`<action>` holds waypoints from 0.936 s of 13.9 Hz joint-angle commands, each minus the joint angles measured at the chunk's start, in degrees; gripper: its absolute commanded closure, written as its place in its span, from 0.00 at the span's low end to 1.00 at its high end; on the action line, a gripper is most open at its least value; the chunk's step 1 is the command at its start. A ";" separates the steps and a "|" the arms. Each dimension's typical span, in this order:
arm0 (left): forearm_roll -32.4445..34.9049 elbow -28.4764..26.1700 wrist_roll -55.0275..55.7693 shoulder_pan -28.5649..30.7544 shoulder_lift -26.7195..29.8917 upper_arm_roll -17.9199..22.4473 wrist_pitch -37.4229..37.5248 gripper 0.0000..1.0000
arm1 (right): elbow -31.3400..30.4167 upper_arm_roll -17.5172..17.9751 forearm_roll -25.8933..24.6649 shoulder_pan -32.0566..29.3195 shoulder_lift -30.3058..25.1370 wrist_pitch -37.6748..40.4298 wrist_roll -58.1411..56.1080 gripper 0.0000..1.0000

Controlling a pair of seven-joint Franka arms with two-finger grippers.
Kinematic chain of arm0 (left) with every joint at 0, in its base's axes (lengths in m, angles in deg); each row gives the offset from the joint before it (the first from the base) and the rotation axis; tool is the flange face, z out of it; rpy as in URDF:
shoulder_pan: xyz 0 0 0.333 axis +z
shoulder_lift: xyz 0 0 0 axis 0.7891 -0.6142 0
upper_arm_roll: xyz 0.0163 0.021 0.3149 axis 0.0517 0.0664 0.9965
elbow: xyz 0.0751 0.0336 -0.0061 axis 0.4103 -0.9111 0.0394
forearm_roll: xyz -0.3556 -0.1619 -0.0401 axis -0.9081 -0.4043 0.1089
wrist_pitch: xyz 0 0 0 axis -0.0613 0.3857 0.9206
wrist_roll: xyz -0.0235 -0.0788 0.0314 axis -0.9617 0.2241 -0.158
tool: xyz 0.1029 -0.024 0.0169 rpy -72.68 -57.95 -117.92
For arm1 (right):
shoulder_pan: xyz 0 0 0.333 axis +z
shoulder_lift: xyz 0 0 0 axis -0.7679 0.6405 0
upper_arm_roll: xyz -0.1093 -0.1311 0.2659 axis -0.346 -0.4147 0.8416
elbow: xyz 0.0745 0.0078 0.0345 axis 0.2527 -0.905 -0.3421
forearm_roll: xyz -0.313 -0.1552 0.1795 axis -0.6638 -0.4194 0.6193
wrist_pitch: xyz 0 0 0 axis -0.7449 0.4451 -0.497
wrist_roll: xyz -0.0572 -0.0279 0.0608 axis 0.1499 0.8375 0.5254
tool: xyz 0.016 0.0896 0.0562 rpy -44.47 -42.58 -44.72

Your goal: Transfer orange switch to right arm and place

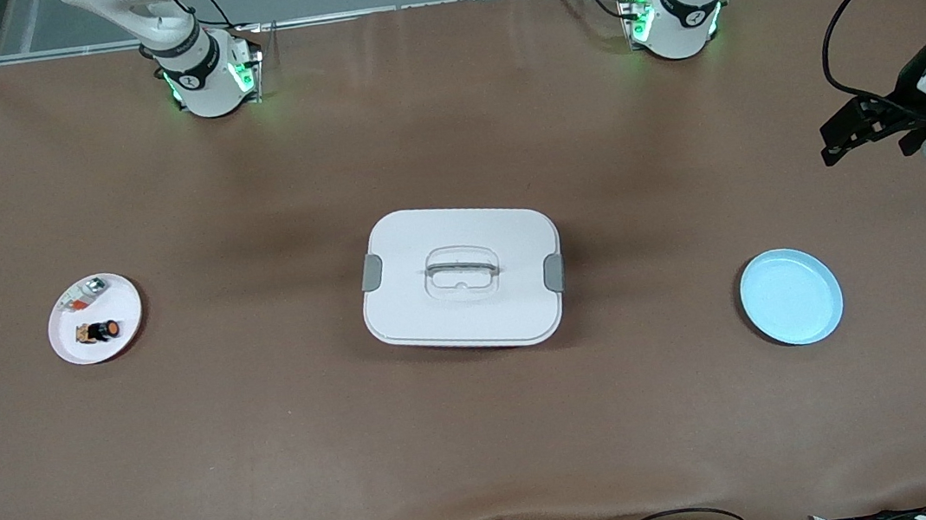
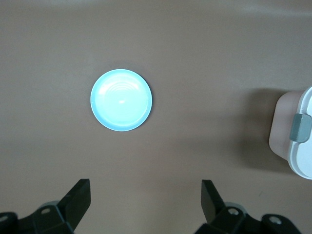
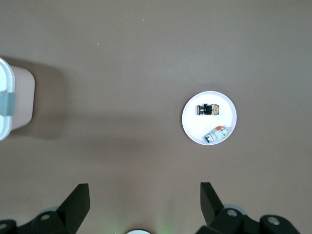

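while both arms wait high over the table, the left gripper (image 2: 144,200) hangs released above the blue plate (image 2: 121,100); the right gripper (image 3: 144,202), also released, is over the white plate (image 3: 189,129) holding the orange switch (image 3: 207,109)

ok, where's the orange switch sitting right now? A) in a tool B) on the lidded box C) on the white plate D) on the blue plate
C: the orange switch lies on the white plate toward the right arm's end of the table, beside a silvery-clear part.
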 commanded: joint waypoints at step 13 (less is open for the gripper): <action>-0.89 0.64 -0.18 0.34 -0.31 -0.13 0.92 0.00 | -9.26 0.27 0.97 1.16 -6.90 -5.91 5.93 0.00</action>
